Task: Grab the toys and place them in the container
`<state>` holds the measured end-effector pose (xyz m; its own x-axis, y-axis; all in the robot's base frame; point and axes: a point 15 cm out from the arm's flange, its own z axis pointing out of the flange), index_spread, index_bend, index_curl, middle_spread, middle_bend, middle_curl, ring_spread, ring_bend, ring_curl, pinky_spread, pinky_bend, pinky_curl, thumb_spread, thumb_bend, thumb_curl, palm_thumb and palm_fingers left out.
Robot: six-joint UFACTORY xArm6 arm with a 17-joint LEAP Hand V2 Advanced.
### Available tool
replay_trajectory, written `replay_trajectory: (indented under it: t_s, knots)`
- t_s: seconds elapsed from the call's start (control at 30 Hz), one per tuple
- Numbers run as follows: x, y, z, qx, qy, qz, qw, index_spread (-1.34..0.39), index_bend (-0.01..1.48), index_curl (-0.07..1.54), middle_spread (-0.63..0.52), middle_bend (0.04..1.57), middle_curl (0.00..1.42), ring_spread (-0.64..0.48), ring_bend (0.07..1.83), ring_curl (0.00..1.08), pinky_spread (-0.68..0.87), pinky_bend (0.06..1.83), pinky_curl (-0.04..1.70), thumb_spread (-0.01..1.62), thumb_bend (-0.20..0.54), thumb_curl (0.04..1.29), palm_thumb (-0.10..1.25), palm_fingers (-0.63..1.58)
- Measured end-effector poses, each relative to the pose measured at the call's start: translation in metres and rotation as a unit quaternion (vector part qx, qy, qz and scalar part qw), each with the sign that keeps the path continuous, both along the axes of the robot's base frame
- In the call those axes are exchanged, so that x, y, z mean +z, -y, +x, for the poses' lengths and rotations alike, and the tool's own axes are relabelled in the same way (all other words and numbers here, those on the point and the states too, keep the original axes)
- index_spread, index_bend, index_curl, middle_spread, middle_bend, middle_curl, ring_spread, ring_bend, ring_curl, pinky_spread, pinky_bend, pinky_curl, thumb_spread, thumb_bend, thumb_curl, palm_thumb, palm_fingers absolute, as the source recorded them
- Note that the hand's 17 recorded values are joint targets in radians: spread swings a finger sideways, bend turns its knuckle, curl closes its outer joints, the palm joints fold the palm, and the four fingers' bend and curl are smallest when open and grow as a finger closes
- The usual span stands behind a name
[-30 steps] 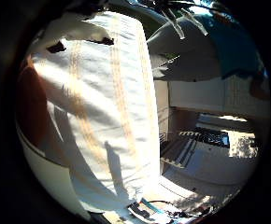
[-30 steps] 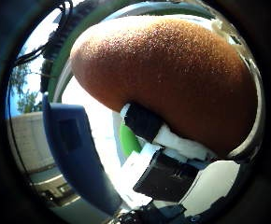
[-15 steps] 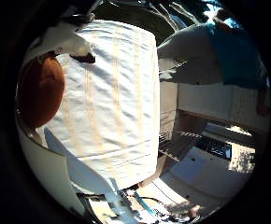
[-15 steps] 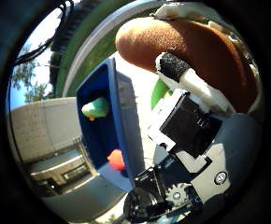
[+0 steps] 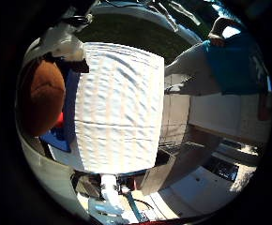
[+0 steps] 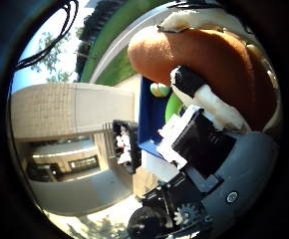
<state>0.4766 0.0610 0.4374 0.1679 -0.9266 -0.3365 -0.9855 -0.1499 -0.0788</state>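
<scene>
My right hand (image 6: 199,139) is shut on a brown, rough-skinned, rounded toy (image 6: 219,60), which lies close against the palm. A white and black finger (image 6: 206,98) curls across it. The thumb side view shows the blue container (image 6: 149,118) beyond the fingers, with a green toy (image 6: 160,90) in it. The little finger side view shows the brown toy (image 5: 42,94) beside a white fingertip (image 5: 63,44). Under it is a piece of the blue container (image 5: 59,139) with something red (image 5: 58,120) inside, at the edge of a white striped tablecloth (image 5: 117,108).
A person in a teal shirt (image 5: 234,61) stands beyond the table's far side. Grass (image 5: 145,33) lies behind the table. A pale building (image 6: 70,119) and trees fill the thumb side view's background.
The whole picture has shifted in both views, so the hand has moved with the brown toy still in it. The container and the tablecloth look smaller and farther off.
</scene>
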Motion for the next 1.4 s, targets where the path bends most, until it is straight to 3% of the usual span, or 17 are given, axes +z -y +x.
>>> replay_trajectory:
  t_s: [0.27,0.4,0.7,0.87,0.97,1.03,1.1,1.23,1.4]
  knots:
    - [0.044,-0.094,-0.006,0.042,0.031,0.126,0.991,-0.75,1.09,0.01,-0.18,1.22,1.05,-0.08,1.51,0.75,0.13,1.68,0.55,1.11,-0.013,0.67,1.00,0.90]
    - [0.049,-0.135,-0.003,0.050,0.038,0.144,0.988,-0.75,1.13,-0.01,-0.18,1.23,1.06,-0.08,1.52,0.75,0.12,1.69,0.57,1.10,-0.017,0.68,1.00,0.89]
    - [0.005,-0.149,0.034,0.049,0.078,0.050,0.995,-0.73,1.21,-0.01,-0.18,1.22,1.05,-0.06,1.56,0.74,0.13,1.64,0.62,1.12,-0.028,0.67,0.91,0.85]
    - [-0.056,-0.159,0.050,0.060,0.039,0.016,0.997,-0.65,1.18,-0.01,-0.15,1.15,0.98,0.00,1.46,0.68,0.19,1.56,0.60,1.13,-0.027,0.64,0.89,0.79]
    - [-0.071,-0.152,0.052,0.056,0.022,0.011,0.998,-0.54,1.17,0.01,-0.11,1.03,0.90,0.05,1.33,0.62,0.24,1.46,0.58,1.13,-0.033,0.63,0.86,0.67]
    - [-0.077,-0.150,0.047,0.059,0.008,0.008,0.998,-0.43,1.14,0.03,-0.10,0.86,0.83,0.12,1.22,0.59,0.31,1.37,0.57,1.12,-0.034,0.61,0.83,0.29]
    - [-0.084,-0.151,0.035,0.068,-0.018,0.003,0.997,-0.33,1.08,0.06,-0.04,0.65,0.71,0.22,0.93,0.50,0.38,1.25,0.52,1.11,-0.045,0.59,0.79,-0.18]
    - [-0.105,-0.152,-0.003,0.105,-0.096,-0.019,0.990,-0.32,0.83,0.04,0.05,0.40,0.56,0.29,0.71,0.36,0.44,1.11,0.40,1.12,-0.048,0.54,0.73,-0.25]
    - [-0.107,-0.153,-0.001,0.108,-0.092,-0.021,0.990,-0.36,0.60,0.07,0.08,0.21,0.45,0.33,0.53,0.29,0.48,0.96,0.32,1.11,-0.033,0.47,0.71,-0.12]
